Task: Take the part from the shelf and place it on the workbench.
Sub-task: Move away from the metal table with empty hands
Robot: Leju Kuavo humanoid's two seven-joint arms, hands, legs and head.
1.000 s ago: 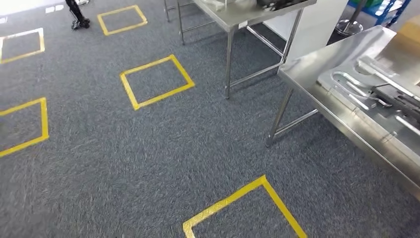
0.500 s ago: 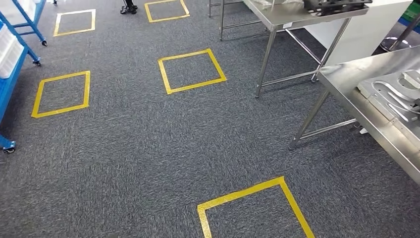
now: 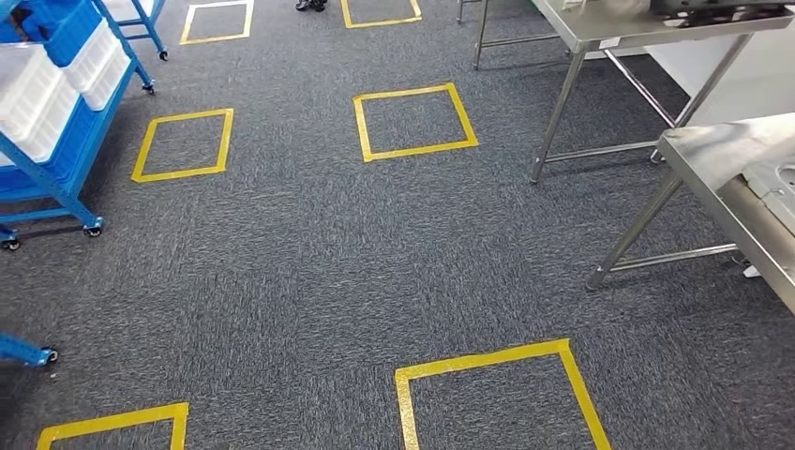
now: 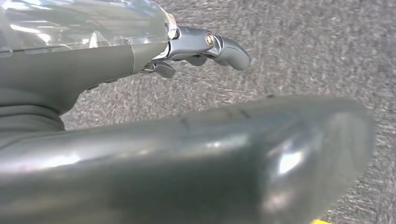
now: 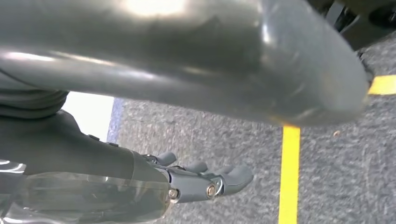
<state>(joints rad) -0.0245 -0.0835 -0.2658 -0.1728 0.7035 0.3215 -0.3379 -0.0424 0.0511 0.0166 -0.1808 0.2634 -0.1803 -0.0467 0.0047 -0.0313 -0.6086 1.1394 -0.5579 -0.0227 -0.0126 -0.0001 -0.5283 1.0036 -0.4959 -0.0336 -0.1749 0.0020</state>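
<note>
Step in hand looks like the approach to the shelf: nothing picked yet, robot out on grey carpet (image 3: pixel 309 281) w/ yellow tape squares (image 3: pixel 414 122). Blue wheeled shelf (image 3: pixel 58 141) sits at the far left of head view, loaded w/ white trays (image 3: pixel 37 103); the part itself can't be made out from here, presumably in one of those. Steel workbench (image 3: pixel 722 159) at right edge, a second steel table (image 3: pixel 647 23) beyond it. Left hand (image 4: pixel 205 46) hangs over carpet, fingers loosely extended, holding nothing; right hand (image 5: pixel 205 179) likewise, fingers apart & empty. Next move, I'd judge: get the shelf squarely in front, close in, then find the part before raising an arm.
</note>
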